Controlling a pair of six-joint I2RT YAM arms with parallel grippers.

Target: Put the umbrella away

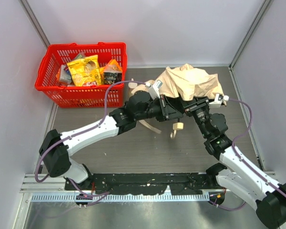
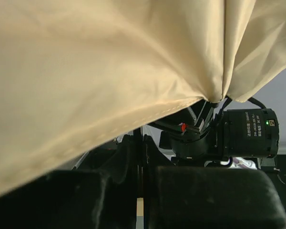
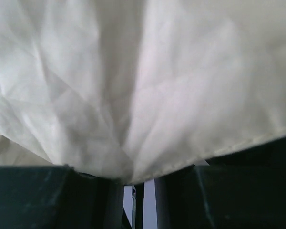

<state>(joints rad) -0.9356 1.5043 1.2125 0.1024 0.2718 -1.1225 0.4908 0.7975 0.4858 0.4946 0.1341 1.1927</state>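
Observation:
The umbrella [image 1: 193,80] is held up half-collapsed above the table at the back centre, its beige fabric bunched in a mound. Its pale knob handle [image 1: 179,126] and cord loop hang out in front, and a beige strap [image 1: 150,127] trails to the left. My left gripper [image 1: 170,109] reaches under the fabric's front edge. In the left wrist view [image 2: 142,143] its jaws are shut on a thin dark rod of the umbrella. My right gripper [image 1: 196,106] meets it from the right. In the right wrist view [image 3: 139,183] it holds the umbrella's shaft beneath the fabric [image 3: 133,95], whose folds run together at its jaws.
A red plastic basket [image 1: 81,93] stands at the back left with several snack packs [image 1: 86,70] in it. Grey walls close in the table at the back and on both sides. The right arm's wrist motor [image 2: 248,133] sits close in front of the left gripper.

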